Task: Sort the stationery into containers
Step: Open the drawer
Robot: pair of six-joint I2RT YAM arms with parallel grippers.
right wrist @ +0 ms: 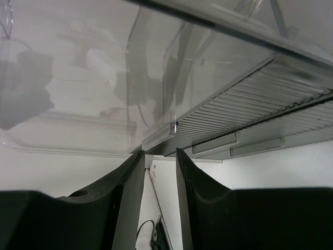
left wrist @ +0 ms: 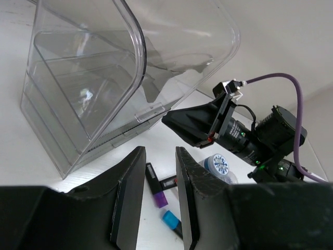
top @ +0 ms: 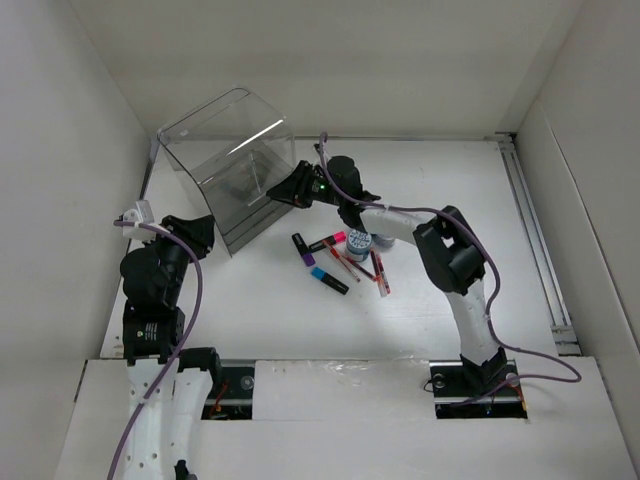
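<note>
The clear plastic organizer (top: pixel 228 160) stands at the back left, its domed lid raised and its ribbed drawers at the base (right wrist: pixel 244 122). My right gripper (top: pixel 278 192) is open by a narrow gap, its tips (right wrist: pixel 158 152) just below the lid's small front tab (right wrist: pixel 158 136), with nothing between them. My left gripper (top: pixel 205 236) is open and empty (left wrist: pixel 160 151), beside the organizer's left front corner. Markers with purple (top: pixel 300 247), pink (top: pixel 330 240) and blue (top: pixel 329 280) caps, thin red pens (top: pixel 381 272) and two blue-white rolls (top: pixel 358 240) lie mid-table in front of the right forearm.
The right forearm (top: pixel 400 220) reaches behind the pile of stationery. White walls close the table at the left, back and right. A rail (top: pixel 535 240) runs along the right edge. In the left wrist view the right gripper (left wrist: pixel 200 124) is close to the organizer (left wrist: pixel 83 78).
</note>
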